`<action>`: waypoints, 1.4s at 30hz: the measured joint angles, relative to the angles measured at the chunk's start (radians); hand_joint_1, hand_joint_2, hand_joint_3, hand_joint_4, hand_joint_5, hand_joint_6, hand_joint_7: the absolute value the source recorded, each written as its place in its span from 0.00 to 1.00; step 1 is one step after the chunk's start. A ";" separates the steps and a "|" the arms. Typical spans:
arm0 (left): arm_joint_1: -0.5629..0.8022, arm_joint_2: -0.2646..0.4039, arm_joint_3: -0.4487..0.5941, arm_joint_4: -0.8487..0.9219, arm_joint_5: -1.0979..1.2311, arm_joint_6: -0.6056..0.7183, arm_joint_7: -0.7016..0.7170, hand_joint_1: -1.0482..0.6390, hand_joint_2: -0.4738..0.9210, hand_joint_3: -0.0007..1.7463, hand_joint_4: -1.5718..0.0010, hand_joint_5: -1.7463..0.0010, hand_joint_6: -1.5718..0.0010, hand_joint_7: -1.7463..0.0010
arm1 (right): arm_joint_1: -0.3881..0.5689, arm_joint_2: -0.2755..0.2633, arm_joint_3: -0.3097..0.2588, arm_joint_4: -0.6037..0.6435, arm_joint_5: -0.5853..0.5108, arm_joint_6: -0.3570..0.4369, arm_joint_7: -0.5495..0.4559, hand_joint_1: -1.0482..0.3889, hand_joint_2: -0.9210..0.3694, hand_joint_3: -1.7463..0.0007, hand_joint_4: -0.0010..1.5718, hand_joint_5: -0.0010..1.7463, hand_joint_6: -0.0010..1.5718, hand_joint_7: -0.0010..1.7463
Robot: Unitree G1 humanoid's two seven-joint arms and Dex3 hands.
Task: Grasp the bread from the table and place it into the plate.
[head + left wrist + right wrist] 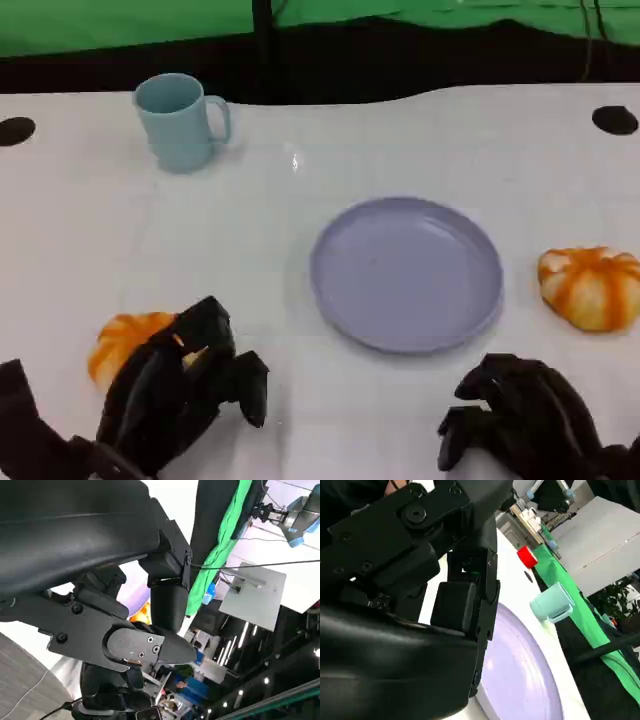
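Two orange-and-white pumpkin-shaped bread rolls lie on the white table. One roll [122, 342] is at the front left, partly hidden by my left hand [185, 385], whose nearly closed fingers reach over its right side without gripping it. The other roll [592, 287] lies to the right of the lavender plate [405, 272], which is bare and sits mid-table. My right hand [520, 420] hovers at the front right, below the plate, with loosely bent fingers and nothing in it. The right wrist view has the plate [520, 670] just beyond that hand's fingers.
A light blue mug [180, 120] stands at the back left, also seen as the mug [551, 602] in the right wrist view, with a red object [526, 556] beyond it. Black round marks [614, 120] sit near the table's far corners. A green backdrop runs behind the table.
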 measured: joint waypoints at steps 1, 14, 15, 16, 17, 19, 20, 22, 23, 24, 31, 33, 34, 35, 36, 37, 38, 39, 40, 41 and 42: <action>0.000 0.000 0.000 0.000 0.000 0.000 0.000 0.20 1.00 0.13 0.42 0.00 0.59 0.00 | 0.000 0.000 0.000 0.000 0.000 0.000 0.000 0.02 0.15 1.00 0.98 0.46 1.00 0.22; -0.001 0.005 -0.003 0.000 0.000 0.009 0.000 0.21 1.00 0.13 0.43 0.00 0.59 0.00 | 0.000 0.000 0.002 0.000 0.000 0.000 0.000 0.02 0.15 1.00 0.97 0.46 1.00 0.22; -0.001 0.005 -0.004 -0.001 0.000 0.012 0.000 0.21 1.00 0.14 0.43 0.00 0.59 0.00 | 0.000 0.000 0.002 0.000 0.000 0.000 0.000 0.02 0.15 1.00 0.97 0.46 1.00 0.22; -0.001 0.005 -0.005 -0.001 0.000 0.012 0.000 0.21 1.00 0.14 0.43 0.00 0.59 0.00 | 0.000 0.000 0.002 0.000 0.000 0.000 -0.001 0.02 0.15 1.00 0.97 0.46 1.00 0.21; -0.001 0.005 -0.005 -0.001 0.000 0.011 0.000 0.21 1.00 0.14 0.43 0.00 0.59 0.00 | 0.000 0.000 0.002 0.000 0.000 0.000 -0.001 0.02 0.15 1.00 0.97 0.46 1.00 0.21; -0.001 0.005 -0.005 -0.001 0.000 0.009 0.000 0.21 1.00 0.14 0.44 0.00 0.59 0.00 | 0.000 0.000 0.002 0.000 0.000 0.000 0.000 0.03 0.15 1.00 0.97 0.46 1.00 0.21; -0.001 0.005 -0.005 -0.001 0.000 0.009 0.000 0.21 1.00 0.13 0.44 0.00 0.60 0.00 | 0.000 0.000 0.002 0.000 0.000 0.000 0.001 0.03 0.15 1.00 0.98 0.46 1.00 0.21; -0.001 0.005 -0.005 -0.002 0.000 0.010 0.001 0.21 1.00 0.14 0.47 0.00 0.63 0.03 | 0.000 0.000 0.002 -0.001 0.000 0.000 0.000 0.02 0.15 1.00 0.98 0.46 1.00 0.21; -0.001 0.005 -0.005 -0.006 0.000 0.011 0.001 0.21 1.00 0.14 0.48 0.00 0.63 0.04 | 0.000 0.000 0.002 -0.001 0.000 0.000 0.000 0.03 0.15 1.00 0.98 0.46 1.00 0.21; -0.001 0.005 -0.005 -0.010 0.000 0.011 0.001 0.22 1.00 0.14 0.49 0.00 0.63 0.06 | 0.000 0.001 0.002 -0.002 0.000 0.000 0.000 0.02 0.15 1.00 0.98 0.46 1.00 0.21; 0.005 0.029 -0.016 -0.071 0.095 -0.056 0.046 0.26 1.00 0.17 0.65 0.12 0.64 0.49 | 0.000 0.001 0.003 -0.003 0.000 0.000 -0.001 0.03 0.15 1.00 0.98 0.46 1.00 0.21; 0.005 0.044 -0.016 -0.071 0.105 -0.075 0.044 0.25 1.00 0.15 0.68 0.20 0.65 0.63 | 0.000 0.001 0.003 -0.004 0.000 0.001 -0.001 0.03 0.15 1.00 0.98 0.46 1.00 0.22; 0.005 0.057 -0.018 -0.074 0.120 -0.086 0.044 0.25 1.00 0.14 0.69 0.26 0.66 0.72 | 0.000 0.001 0.003 -0.004 0.000 0.002 -0.001 0.03 0.15 1.00 0.98 0.46 1.00 0.22; 0.005 0.073 -0.023 -0.083 0.149 -0.097 0.048 0.25 1.00 0.14 0.70 0.29 0.66 0.75 | 0.000 0.001 0.003 -0.004 0.000 0.001 -0.001 0.03 0.15 1.00 0.98 0.46 1.00 0.22; 0.005 0.090 -0.029 -0.095 0.174 -0.109 0.054 0.25 1.00 0.14 0.70 0.30 0.66 0.77 | 0.001 0.001 0.003 -0.004 0.000 0.001 -0.001 0.03 0.15 1.00 0.98 0.46 1.00 0.22; 0.005 0.106 -0.034 -0.111 0.194 -0.118 0.061 0.26 1.00 0.13 0.70 0.39 0.66 0.84 | 0.001 0.001 0.003 -0.005 0.000 0.001 -0.001 0.03 0.14 1.00 0.98 0.46 1.00 0.22; 0.005 0.117 -0.038 -0.126 0.224 -0.136 0.075 0.26 1.00 0.13 0.69 0.43 0.66 0.86 | 0.001 0.001 0.003 -0.005 0.000 0.001 -0.001 0.03 0.14 1.00 0.98 0.46 1.00 0.22; 0.005 0.130 -0.043 -0.142 0.256 -0.153 0.089 0.26 1.00 0.12 0.70 0.46 0.66 0.88 | 0.001 0.001 0.004 -0.005 0.000 0.001 -0.001 0.03 0.14 1.00 0.98 0.46 1.00 0.22; 0.006 0.148 -0.050 -0.162 0.293 -0.167 0.106 0.27 1.00 0.12 0.70 0.47 0.66 0.90 | 0.001 0.001 0.004 -0.005 0.000 0.001 -0.001 0.03 0.14 1.00 0.98 0.46 1.00 0.21; 0.007 0.164 -0.056 -0.179 0.319 -0.172 0.119 0.27 1.00 0.11 0.71 0.48 0.66 0.91 | 0.001 0.001 0.004 -0.005 0.000 0.001 -0.001 0.03 0.15 1.00 0.98 0.46 1.00 0.21; 0.008 0.179 -0.059 -0.192 0.339 -0.175 0.130 0.28 1.00 0.09 0.74 0.50 0.68 0.92 | 0.001 0.001 0.004 -0.005 0.000 0.001 0.000 0.02 0.15 1.00 0.98 0.46 1.00 0.21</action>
